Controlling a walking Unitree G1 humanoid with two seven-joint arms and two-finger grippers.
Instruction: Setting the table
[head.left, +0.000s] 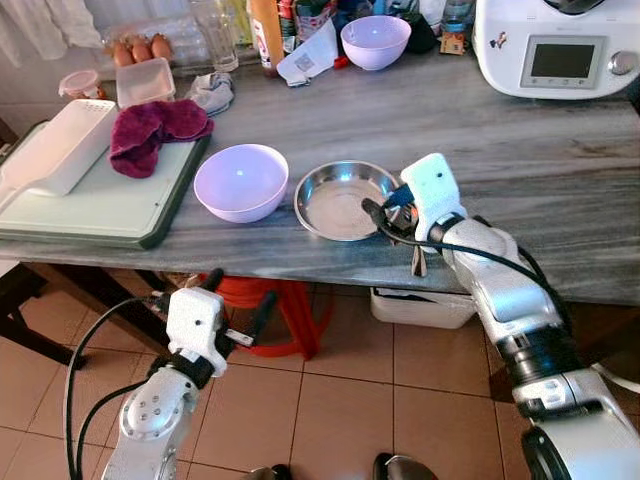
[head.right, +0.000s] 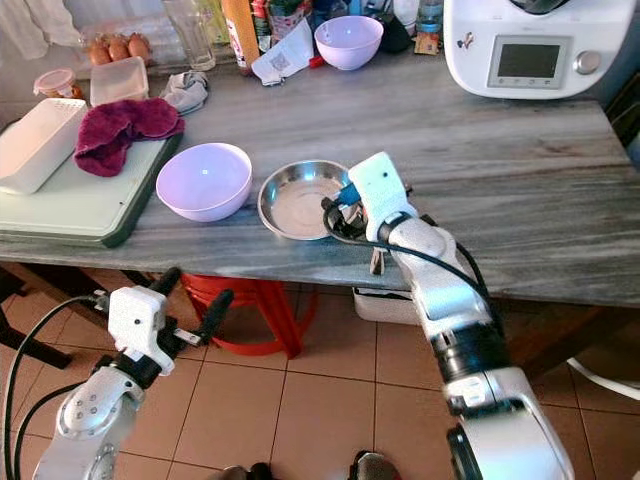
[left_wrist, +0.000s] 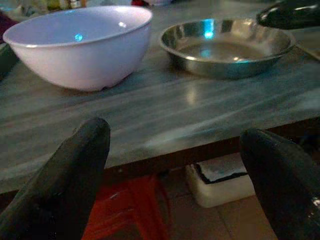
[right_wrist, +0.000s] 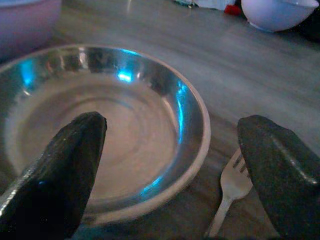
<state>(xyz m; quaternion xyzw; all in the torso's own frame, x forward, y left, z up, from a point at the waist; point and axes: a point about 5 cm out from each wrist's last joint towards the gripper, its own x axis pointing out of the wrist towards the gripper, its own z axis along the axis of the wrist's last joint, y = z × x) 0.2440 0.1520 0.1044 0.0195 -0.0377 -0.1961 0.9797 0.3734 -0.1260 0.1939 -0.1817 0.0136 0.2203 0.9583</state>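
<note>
I am hovering the right gripper (right_wrist: 170, 165), fingers spread and empty, over the shallow round steel dish (head.left: 345, 200) and silver fork (right_wrist: 231, 187) just right of it; lilac plastic bowl (head.left: 240, 181) sits left. Placement looks nearly finished. Left gripper (head.left: 238, 305) is hanging open below.

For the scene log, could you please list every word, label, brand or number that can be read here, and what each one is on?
None can be read.
Appliance: its screen is blank grey, no text legible.
Bottles: labels too small and blurred to read.
Packet: print too blurred to read.
Right gripper, by the steel plate: no markings legible.
Left gripper: none.
</note>
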